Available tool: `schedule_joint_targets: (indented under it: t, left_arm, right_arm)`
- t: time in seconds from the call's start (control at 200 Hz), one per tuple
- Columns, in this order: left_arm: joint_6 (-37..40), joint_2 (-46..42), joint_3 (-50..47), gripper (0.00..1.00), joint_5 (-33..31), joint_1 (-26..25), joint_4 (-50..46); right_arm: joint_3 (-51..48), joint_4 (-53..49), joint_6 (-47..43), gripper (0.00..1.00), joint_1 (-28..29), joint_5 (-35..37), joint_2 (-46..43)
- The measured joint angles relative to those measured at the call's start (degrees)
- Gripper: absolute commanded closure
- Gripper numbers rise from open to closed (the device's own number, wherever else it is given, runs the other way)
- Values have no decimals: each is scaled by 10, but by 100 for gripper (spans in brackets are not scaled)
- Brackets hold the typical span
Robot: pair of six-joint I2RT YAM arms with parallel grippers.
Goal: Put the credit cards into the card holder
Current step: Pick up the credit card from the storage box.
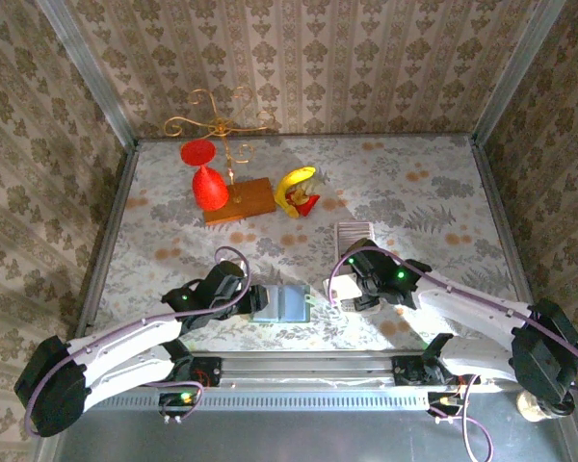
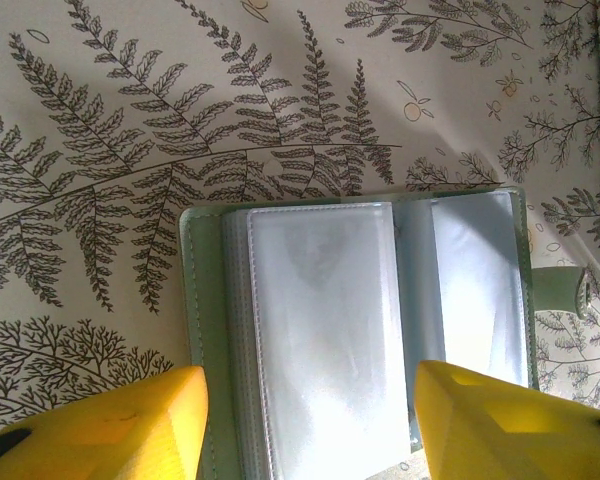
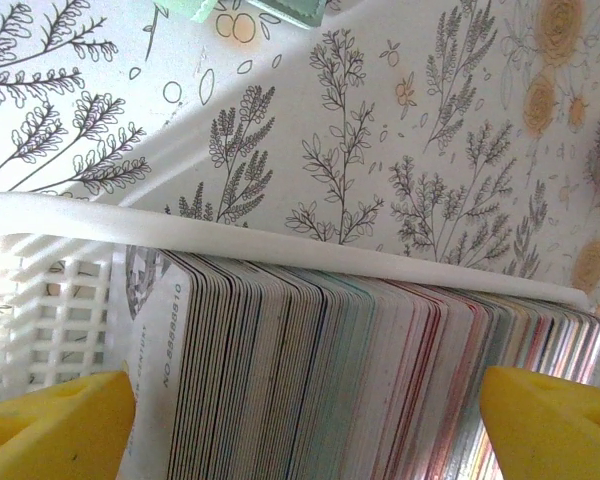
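Observation:
The card holder [image 1: 283,304] lies open on the patterned table, its sage-green cover [image 2: 202,300] framing clear bluish-grey sleeves. My left gripper [image 1: 256,296] hovers at its left end. Its yellow fingers [image 2: 110,430] stand apart on either side of the left sleeve page, so the left gripper [image 2: 310,425] is part open. The credit cards [image 1: 354,239] stand on edge in a long ribbed row [image 3: 360,370] inside a white lattice tray [image 3: 50,300]. My right gripper [image 1: 351,285] is open, its fingertips [image 3: 550,420] straddling the row near its front end. Nothing is held.
At the back left stand a red goblet shape [image 1: 207,183], a wooden block [image 1: 241,200] and a gold wire stand [image 1: 222,120]. A yellow banana toy [image 1: 295,185] lies beside them. Metal rails edge the table [image 1: 414,192], and a bar [image 1: 308,366] runs along the near side.

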Motion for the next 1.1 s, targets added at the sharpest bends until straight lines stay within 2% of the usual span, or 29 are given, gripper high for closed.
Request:
schedule_joint_targets:
  t: [0.07,0.31,0.665,0.74,1.1]
  left_arm:
    - [-2,0,0,44,0,0,1]
    - [-6,0,0,47,0,-1,5]
    - [-13,9,-2,51,-1,-7,13]
    - [-13,11,-3,52,-1,-9,15]
    - [-17,15,-3,55,-3,-16,17]
  right_arm:
    - [-2,5,0,14,-1,0,12]
    - [-2,12,0,16,-1,2,43]
    - [-11,9,-6,38,0,2,29]
    - [-11,8,-11,45,0,3,25]
    - [-11,-4,-13,57,0,4,4]
